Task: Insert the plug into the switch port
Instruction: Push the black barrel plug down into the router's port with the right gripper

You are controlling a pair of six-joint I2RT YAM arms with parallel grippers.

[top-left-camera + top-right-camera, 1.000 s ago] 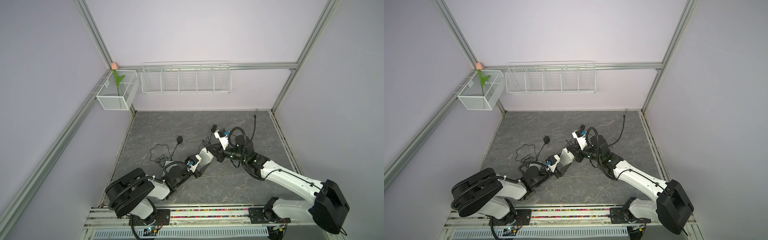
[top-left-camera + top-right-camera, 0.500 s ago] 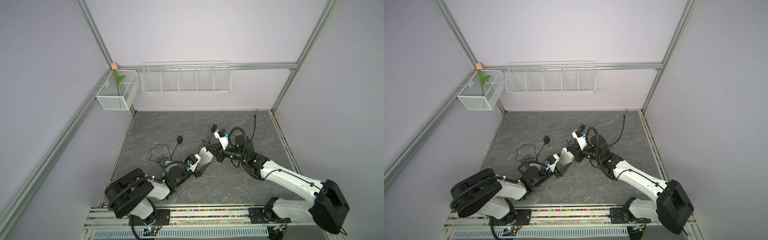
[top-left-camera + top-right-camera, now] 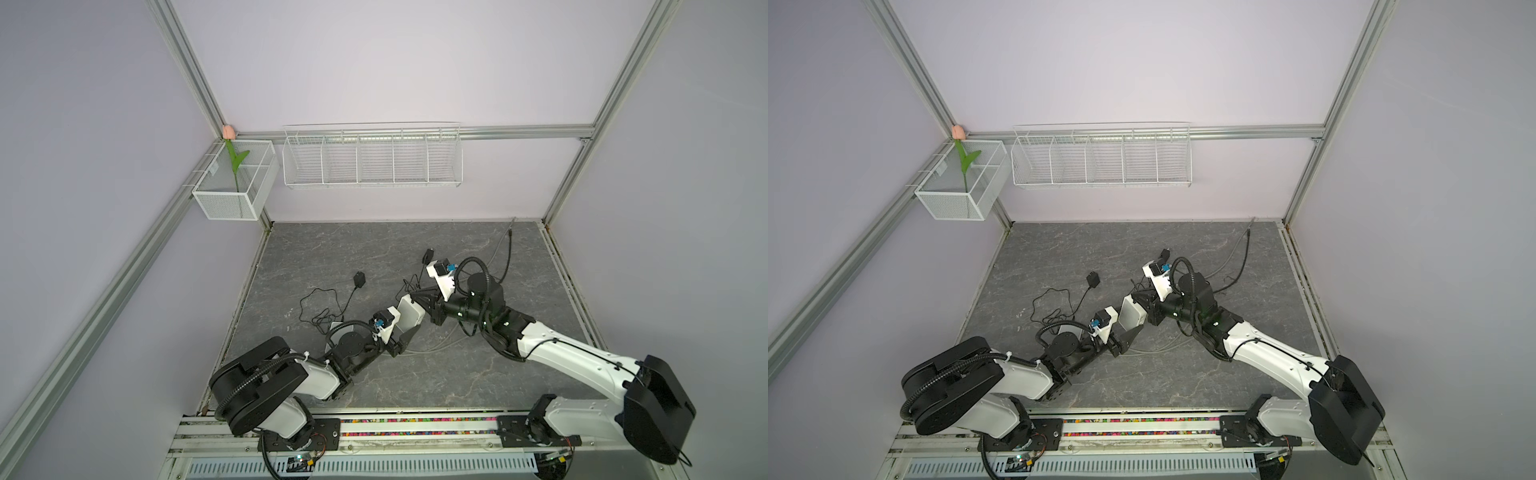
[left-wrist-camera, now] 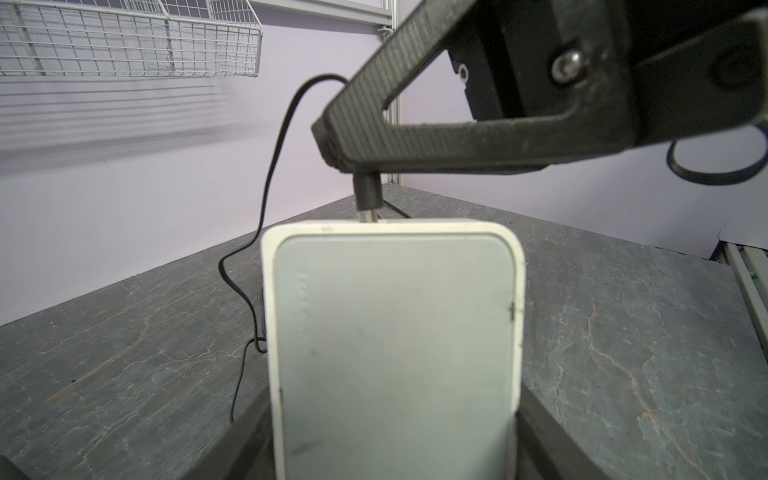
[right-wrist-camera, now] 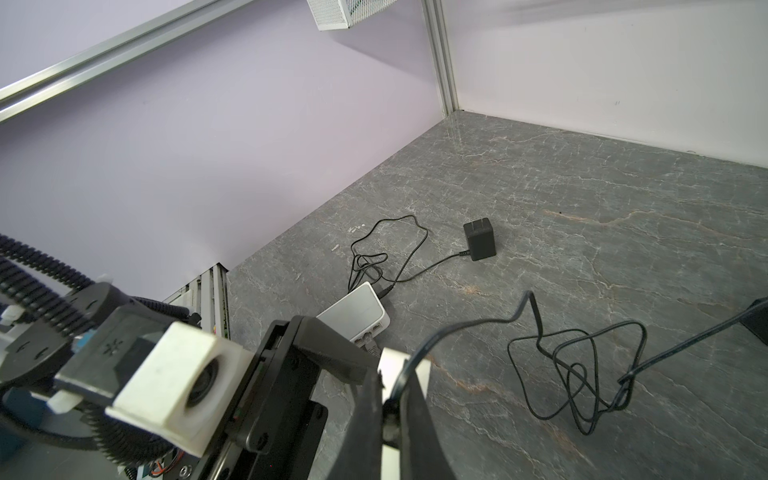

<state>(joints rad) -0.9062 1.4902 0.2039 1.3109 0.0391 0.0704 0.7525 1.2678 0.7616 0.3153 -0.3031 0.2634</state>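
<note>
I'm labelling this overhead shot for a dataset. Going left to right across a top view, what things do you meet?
In a top view: white mesh wall box → black square power adapter → white rectangular switch → loose black cable.

A white wire basket (image 3: 372, 156) with five compartments hung on the back wall, in the upper centre of both top views. To its left, in the corner, a white mesh box (image 3: 226, 205) held an artificial tulip (image 3: 237, 162) with a green stem and a pink bud. On the grey marbled tabletop (image 3: 353, 245), left of centre, lay a black power adapter (image 3: 359, 279). Its thin black cord (image 5: 365, 266) ran in loose loops to a spare white unit (image 5: 353, 309) lying flat.
</note>
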